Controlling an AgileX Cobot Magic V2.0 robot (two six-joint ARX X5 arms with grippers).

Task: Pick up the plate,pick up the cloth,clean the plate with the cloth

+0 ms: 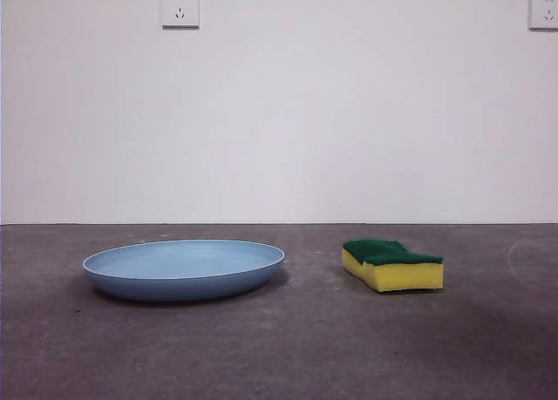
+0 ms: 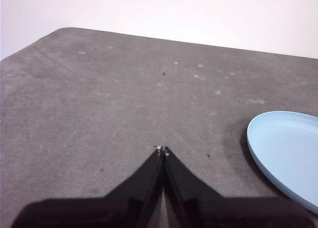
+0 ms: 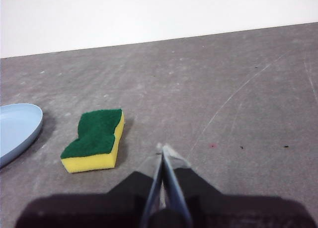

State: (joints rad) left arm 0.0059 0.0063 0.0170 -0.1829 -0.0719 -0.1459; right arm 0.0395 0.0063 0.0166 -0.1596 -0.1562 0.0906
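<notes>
The light blue plate (image 1: 184, 269) is seen lying flat on the grey desk (image 1: 279, 356), with the sponge (image 1: 392, 264) (green layer up) set apart to its side. The left gripper (image 2: 162, 150) and right gripper (image 3: 162, 147) are held closed, empty, above the desk.

A dark grey, scuffed bench (image 1: 288, 348) carries two things. A light blue plate (image 1: 184, 268) lies flat on it, off to one side of the closed left pincer (image 2: 162, 150). A yellow sponge with a green top (image 3: 95, 139) rests flat near the closed right pincer (image 3: 162, 148), apart from the plate.
</notes>
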